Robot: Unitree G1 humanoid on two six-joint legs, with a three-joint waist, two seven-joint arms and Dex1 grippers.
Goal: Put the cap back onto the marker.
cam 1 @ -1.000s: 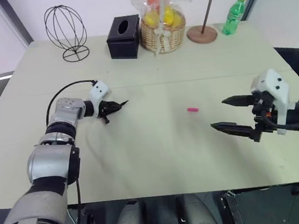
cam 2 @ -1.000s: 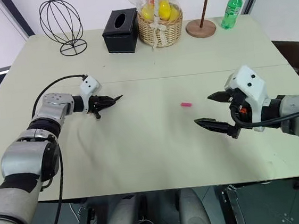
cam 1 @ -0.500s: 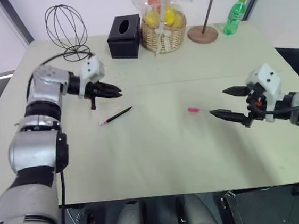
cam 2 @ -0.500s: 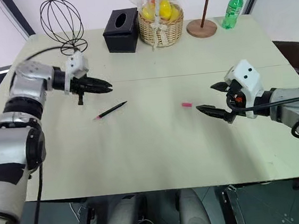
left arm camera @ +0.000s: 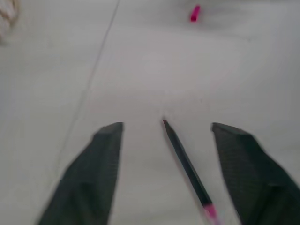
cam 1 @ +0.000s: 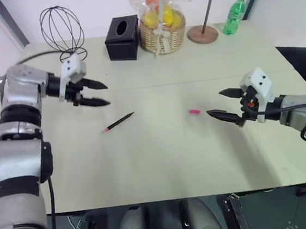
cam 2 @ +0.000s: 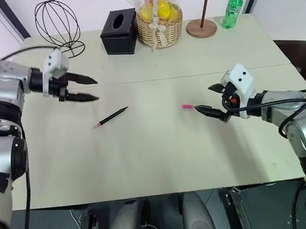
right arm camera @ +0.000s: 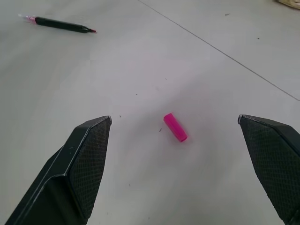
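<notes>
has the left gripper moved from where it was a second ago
Yes. The left gripper has pulled back from the marker toward the wire stand, and its fingers are now open.

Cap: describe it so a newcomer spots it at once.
On the pale table, find the open right gripper. Just off its fingertips lies the cap: a tiny pink cylinder, unlike the long black marker farther toward the robot's left.

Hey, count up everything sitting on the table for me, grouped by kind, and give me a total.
Marker parts: 2, slim black marker and small pink cap.
Containers: 3, black tissue box, wicker fruit basket wrapped in clear plastic, green plastic bottle.
Stands: 2, black wire egg-shaped stand, round wooden base with a pole.
Total: 7.
</notes>
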